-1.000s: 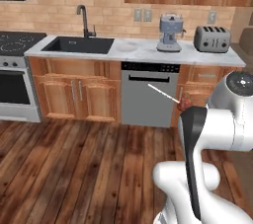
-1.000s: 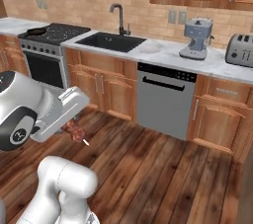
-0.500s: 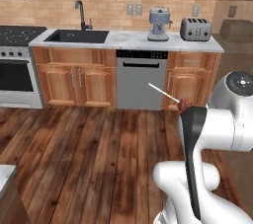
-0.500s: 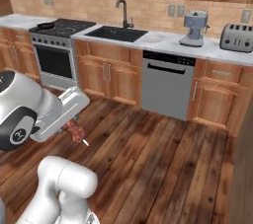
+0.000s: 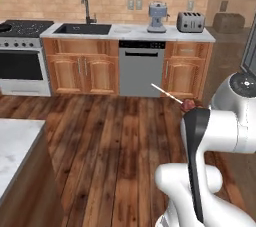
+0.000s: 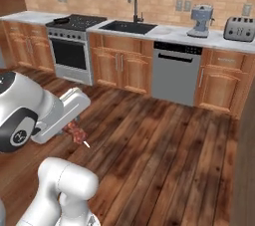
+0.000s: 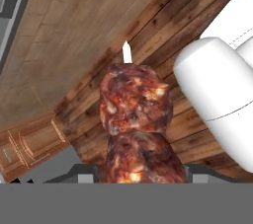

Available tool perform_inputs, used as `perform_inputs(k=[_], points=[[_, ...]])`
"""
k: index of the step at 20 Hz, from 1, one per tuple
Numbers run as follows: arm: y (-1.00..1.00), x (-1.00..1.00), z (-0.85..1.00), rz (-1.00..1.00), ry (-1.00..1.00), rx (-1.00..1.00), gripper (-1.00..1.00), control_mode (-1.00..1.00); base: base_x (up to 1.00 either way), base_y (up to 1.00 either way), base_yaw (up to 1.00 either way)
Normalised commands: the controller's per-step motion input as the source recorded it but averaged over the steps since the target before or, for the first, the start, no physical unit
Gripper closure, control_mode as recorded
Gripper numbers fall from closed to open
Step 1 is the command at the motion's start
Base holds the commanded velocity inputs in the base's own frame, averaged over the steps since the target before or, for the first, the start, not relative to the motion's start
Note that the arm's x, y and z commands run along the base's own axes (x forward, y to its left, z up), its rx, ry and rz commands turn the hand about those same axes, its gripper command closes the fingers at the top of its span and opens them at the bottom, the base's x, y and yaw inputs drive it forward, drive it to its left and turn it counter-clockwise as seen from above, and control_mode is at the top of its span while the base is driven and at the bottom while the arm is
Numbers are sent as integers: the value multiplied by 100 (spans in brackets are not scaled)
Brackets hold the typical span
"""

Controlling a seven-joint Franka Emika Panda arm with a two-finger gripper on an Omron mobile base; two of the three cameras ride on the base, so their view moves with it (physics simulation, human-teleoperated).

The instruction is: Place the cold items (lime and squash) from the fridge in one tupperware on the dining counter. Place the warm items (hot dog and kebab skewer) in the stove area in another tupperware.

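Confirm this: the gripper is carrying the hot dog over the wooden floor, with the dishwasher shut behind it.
Not the hot dog. The hand view shows the gripper shut on the kebab skewer: chunks of browned meat with a pale stick tip poking out. The rest holds: it hangs over the wooden floor, and the dishwasher behind is shut.

- My base has backed away from the kitchen wall, so the dishwasher (image 5: 141,67), sink (image 5: 83,29) and toaster (image 5: 190,21) sit farther off.
- A pale counter (image 5: 15,146) corner has come into the left base view at lower left.
- More of the stove (image 6: 73,46) shows.
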Motion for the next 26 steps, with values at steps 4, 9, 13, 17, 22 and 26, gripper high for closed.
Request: perform_inputs(k=[4,9,13,17,22,26], points=[[0,0,0,0,0,0,100,100,-100,74,1],[0,0,0,0,0,0,100,100,-97,74,1],[0,0,0,0,0,0,100,100,-94,74,0],[0,0,0,0,0,0,100,100,-85,71,0],[0,0,0,0,0,0,100,100,-79,64,0],[0,0,0,0,0,0,100,100,-74,58,0]])
